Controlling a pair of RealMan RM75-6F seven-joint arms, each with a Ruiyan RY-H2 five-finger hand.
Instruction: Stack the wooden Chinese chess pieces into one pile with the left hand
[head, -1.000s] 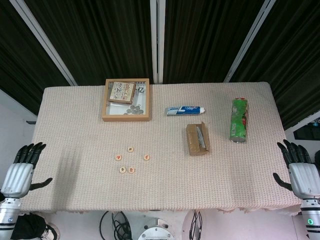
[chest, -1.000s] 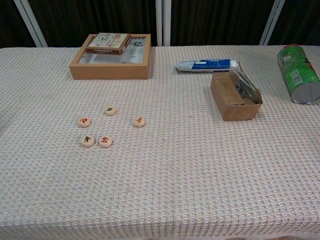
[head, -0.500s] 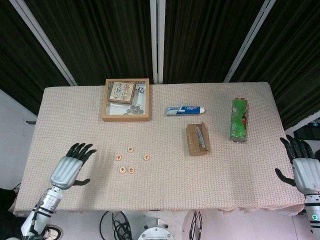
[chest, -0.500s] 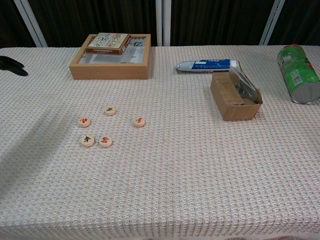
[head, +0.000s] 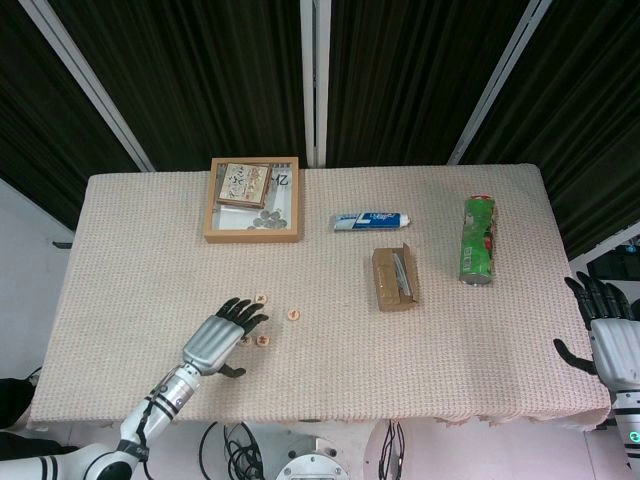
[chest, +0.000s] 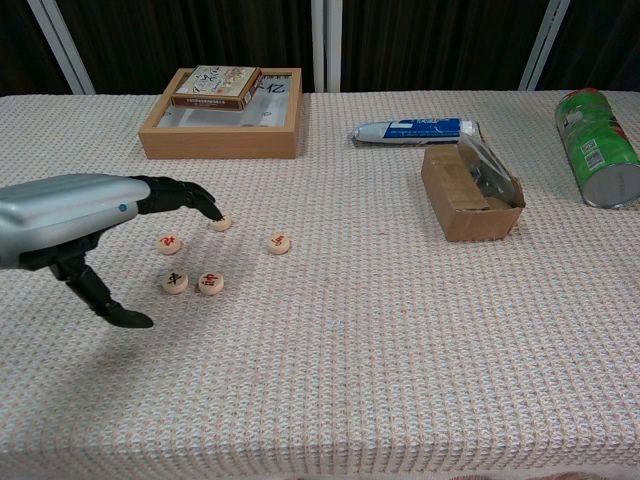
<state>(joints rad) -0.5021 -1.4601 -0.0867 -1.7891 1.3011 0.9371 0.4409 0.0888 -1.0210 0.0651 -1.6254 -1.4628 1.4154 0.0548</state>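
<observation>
Left robot hand (chest: 75, 215) now over the near-left part of the tabletop (chest: 400, 350), having swept in from beyond the left edge within the last second; half a second ago it was still well left of the pieces. Its dark fingers (chest: 185, 197) are spread and hold nothing, their tips reaching above the cluster of wooden chess pieces (chest: 205, 255); whether any tip touches a piece cannot be told. The right robot hand (head: 612, 335) hangs off the right edge, fingers apart and empty, much as before.

The approach is still under way and the first pick imminent; no piece is stacked yet. All five discs lie flat and separate: one furthest back by the fingertips (chest: 221, 222), one at left (chest: 169, 243), one at right (chest: 278, 243), and two side by side nearest the camera (chest: 175, 282) and (chest: 210, 283).

Materials: the pieces are small pale wooden discs, thick-edged, with red or dark characters on top; such low, smooth rounds probably demand a fine pinch at the rim. The tabletop is covered by a coarse, nubby woven cloth in beige. Behind stand a shallow wooden tray (chest: 222, 142) carrying a card box (chest: 215, 86), a glossy toothpaste tube (chest: 415, 130), an open cardboard box (chest: 470, 190) and a green cylindrical can (chest: 597, 148) lying on its side.
</observation>
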